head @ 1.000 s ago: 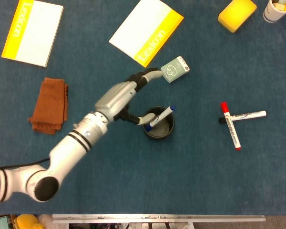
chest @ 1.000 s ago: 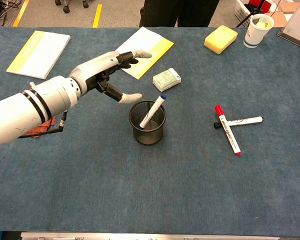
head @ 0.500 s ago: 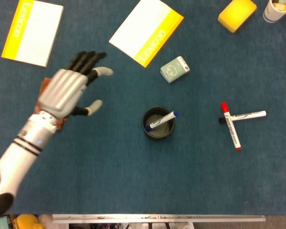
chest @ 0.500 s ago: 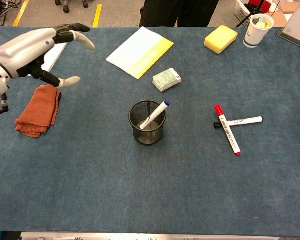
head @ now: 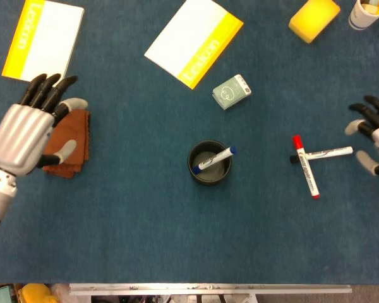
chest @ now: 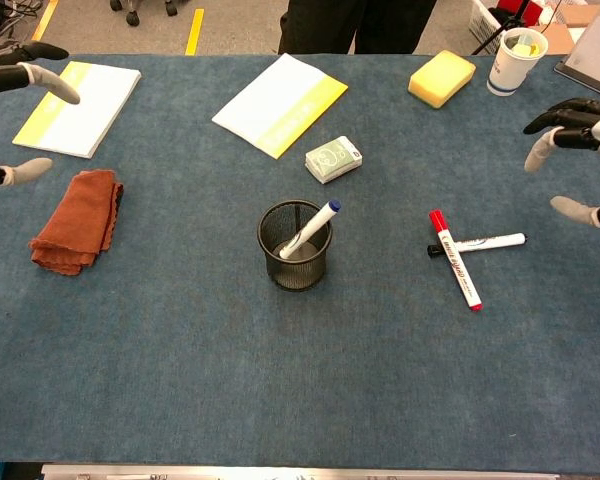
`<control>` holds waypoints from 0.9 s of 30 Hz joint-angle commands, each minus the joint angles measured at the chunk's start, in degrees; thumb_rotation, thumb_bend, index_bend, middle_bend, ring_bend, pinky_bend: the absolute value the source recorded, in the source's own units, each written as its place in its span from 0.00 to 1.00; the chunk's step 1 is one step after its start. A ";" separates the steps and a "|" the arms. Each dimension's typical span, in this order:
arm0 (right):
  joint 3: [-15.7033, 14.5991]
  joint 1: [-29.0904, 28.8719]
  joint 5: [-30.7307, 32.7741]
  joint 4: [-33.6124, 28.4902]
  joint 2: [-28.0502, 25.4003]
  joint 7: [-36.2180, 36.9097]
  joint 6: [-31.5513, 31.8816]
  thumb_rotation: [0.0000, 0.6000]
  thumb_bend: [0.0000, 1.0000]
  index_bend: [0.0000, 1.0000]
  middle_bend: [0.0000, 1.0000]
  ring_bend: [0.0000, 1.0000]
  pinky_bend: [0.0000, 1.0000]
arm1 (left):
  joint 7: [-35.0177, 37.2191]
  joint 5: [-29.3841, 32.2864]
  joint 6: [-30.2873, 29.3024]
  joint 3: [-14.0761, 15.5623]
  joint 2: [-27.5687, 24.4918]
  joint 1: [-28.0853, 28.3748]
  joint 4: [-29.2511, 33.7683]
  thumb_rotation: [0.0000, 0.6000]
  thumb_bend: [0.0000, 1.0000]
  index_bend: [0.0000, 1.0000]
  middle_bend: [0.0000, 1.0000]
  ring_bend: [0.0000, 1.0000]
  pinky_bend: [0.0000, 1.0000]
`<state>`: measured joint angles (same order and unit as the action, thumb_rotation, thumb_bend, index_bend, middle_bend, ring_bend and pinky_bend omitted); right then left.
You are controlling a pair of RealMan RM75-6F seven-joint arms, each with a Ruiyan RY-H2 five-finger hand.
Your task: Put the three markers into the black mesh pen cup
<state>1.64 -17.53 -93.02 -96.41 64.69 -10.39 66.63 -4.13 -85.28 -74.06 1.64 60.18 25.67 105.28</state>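
Since the earlier frames, the left hand (head: pixel 22 136) has been drawn away from the black mesh pen cup (head: pixel 209 163) to the left edge of the counter (head: pixel 177 233), above the rust-coloured cloth (head: pixel 69 142), and the right hand (head: pixel 376 136) has come into view at the right edge. "Lexicon" can be read in white on the yellow band of the white booklet (head: pixel 192 41) and of the second booklet (head: pixel 41 41); print on the marker barrels is too small to be read.

One blue-capped marker (head: pixel 216 158) is leaned inside the cup, its long axis tilted, barrel end up and to the right over the rim. Well to the right of the left fingers (head: pixel 47 88) and just left of the right fingers (head: pixel 366 117), two markers are lain crossed: the red-capped marker (head: pixel 305 166) runs from upper left to lower right, cap away from the robot, and the black-capped marker (head: pixel 322 153) runs nearly sideways, cap to the left, barrel end nearest the right hand.

Both hands are held with fingers spread apart; nothing is gripped or touched by either.
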 commanded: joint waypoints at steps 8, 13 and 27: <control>-3.58 -3.54 -9.53 7.35 4.55 -4.79 -0.65 1.00 0.30 0.40 0.22 0.10 0.28 | 0.65 -1.34 -0.31 0.36 -1.37 -2.02 -0.12 1.00 0.28 0.27 0.07 0.00 0.01; -5.10 -4.77 -11.82 10.94 6.57 -5.14 -1.50 1.00 0.22 0.40 0.22 0.10 0.27 | 1.05 -1.52 -0.02 0.17 -1.80 -2.60 -0.09 1.00 0.28 0.27 0.07 0.00 0.01; -7.09 -5.95 -15.30 20.47 13.84 -6.76 0.64 1.00 0.15 0.40 0.22 0.10 0.27 | 2.58 -2.80 0.86 0.22 -3.57 -4.04 1.37 1.00 0.28 0.27 0.07 0.00 0.01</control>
<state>-5.25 -23.36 -108.12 -76.36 78.12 -16.93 67.08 -1.64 -88.02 -73.28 1.85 56.70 21.67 106.56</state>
